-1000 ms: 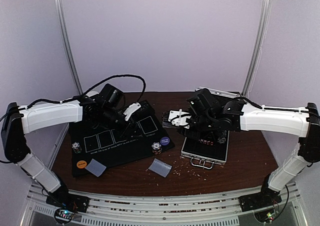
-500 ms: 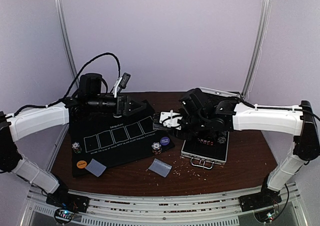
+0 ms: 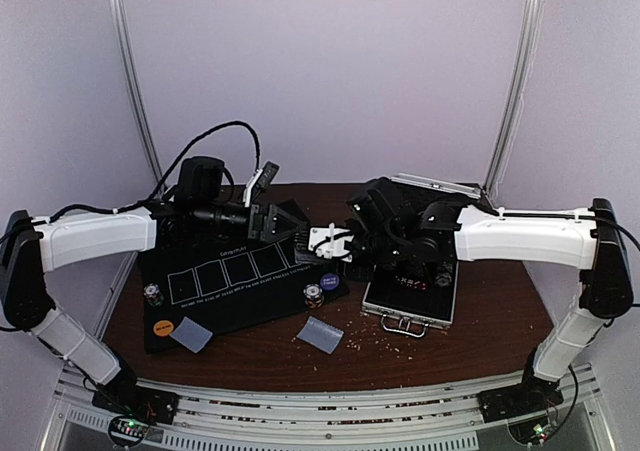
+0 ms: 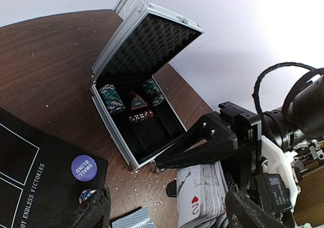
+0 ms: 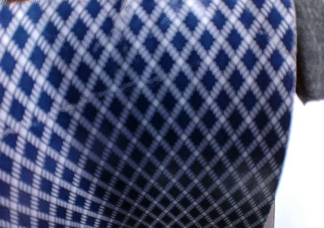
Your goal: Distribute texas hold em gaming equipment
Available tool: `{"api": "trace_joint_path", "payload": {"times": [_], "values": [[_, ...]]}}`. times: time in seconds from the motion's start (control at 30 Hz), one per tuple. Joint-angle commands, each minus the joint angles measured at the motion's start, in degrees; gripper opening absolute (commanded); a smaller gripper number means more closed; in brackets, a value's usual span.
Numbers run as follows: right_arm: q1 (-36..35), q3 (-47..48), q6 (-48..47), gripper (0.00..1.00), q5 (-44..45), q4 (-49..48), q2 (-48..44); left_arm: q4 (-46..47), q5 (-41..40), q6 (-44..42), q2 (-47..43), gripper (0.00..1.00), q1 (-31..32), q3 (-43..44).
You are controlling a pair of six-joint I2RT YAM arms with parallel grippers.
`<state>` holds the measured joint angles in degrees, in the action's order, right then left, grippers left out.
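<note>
My right gripper (image 3: 334,244) is shut on a deck of playing cards (image 4: 205,192), held above the right end of the black mat (image 3: 225,296). The deck's blue diamond back (image 5: 152,111) fills the right wrist view. My left gripper (image 3: 280,217) hovers just left of the deck, facing it, with its fingers (image 4: 93,210) wide open and nothing between them. On the mat stand two small chip stacks (image 3: 152,294) (image 3: 313,293), beside a purple disc (image 3: 329,282) and an orange disc (image 3: 161,326). Two face-down cards (image 3: 190,333) (image 3: 321,333) lie near the front.
An open silver case (image 3: 410,306) sits right of the mat, under the right arm. It holds chip stacks (image 4: 112,97), dice and a dark triangular piece. Pale crumbs are scattered on the brown table (image 3: 440,356) in front of it.
My left gripper has lifted off the mat, swung right toward the deck, and opened. The right gripper has carried the deck leftward to meet it.
</note>
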<state>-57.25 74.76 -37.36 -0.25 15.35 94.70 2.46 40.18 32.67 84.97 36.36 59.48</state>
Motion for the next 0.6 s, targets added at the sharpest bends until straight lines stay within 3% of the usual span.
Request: {"api": "trace_joint_path", "payload": {"times": [0.0, 0.3, 0.37, 0.47, 0.57], "values": [[-0.4, 1.8, -0.2, 0.42, -0.1, -1.0, 0.6, 0.6, 2.5, -1.7, -0.1, 0.82, 0.2, 0.2], [-0.3, 1.9, 0.0, 0.42, 0.0, -0.9, 1.2, -4.1, -0.7, -5.5, -0.2, 0.80, 0.7, 1.0], [-0.3, 1.9, 0.0, 0.42, 0.0, -0.9, 1.3, -7.3, -4.3, -7.9, -0.2, 0.76, 0.9, 2.6], [-0.4, 2.0, 0.2, 0.42, 0.0, -0.8, 1.3, -12.2, -10.2, -10.9, -0.3, 0.64, 0.9, 4.3], [-0.3, 1.8, 0.2, 0.42, 0.3, -0.7, 1.2, -13.3, -10.6, -12.2, -1.0, 0.62, 1.0, 4.4]]}}
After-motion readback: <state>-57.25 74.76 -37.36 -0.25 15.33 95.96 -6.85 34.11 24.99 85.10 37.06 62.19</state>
